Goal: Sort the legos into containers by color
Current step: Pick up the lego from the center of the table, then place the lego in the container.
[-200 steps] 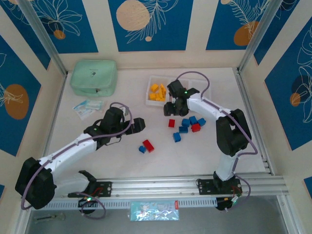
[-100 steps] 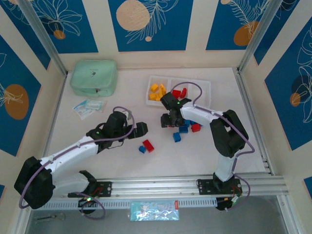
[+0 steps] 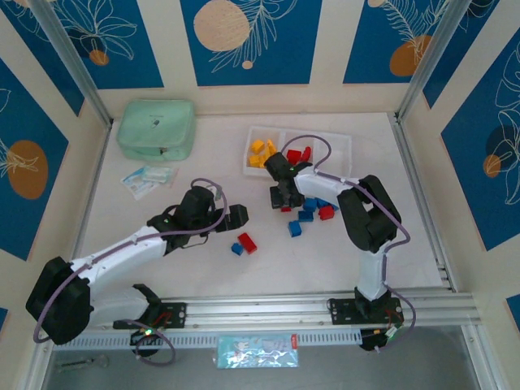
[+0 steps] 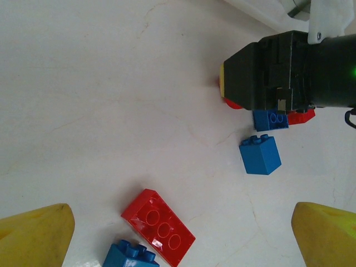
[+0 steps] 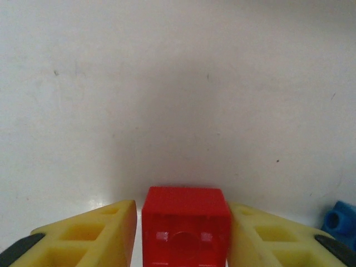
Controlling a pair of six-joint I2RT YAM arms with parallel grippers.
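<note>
Beside the blue legos (image 3: 313,205), right gripper (image 5: 186,236) now closing on a red lego (image 5: 186,225) (left gripper (image 4: 178,236) spread).

Right gripper (image 3: 282,197) low on the table (image 3: 162,236), a red brick (image 5: 186,225) between its yellow fingers (image 5: 89,233), little spare room there; bare table ahead of it in the wrist view; blue bricks (image 3: 313,207) crowd just to its right; white tray (image 3: 341,142) blocks directly behind; left gripper (image 3: 236,216) spread open, red brick (image 4: 158,226) and blue brick (image 4: 130,256) touching, just ahead of it; open floor between the two grippers; mint-green pouch (image 3: 156,128) occupies far left corner
</note>
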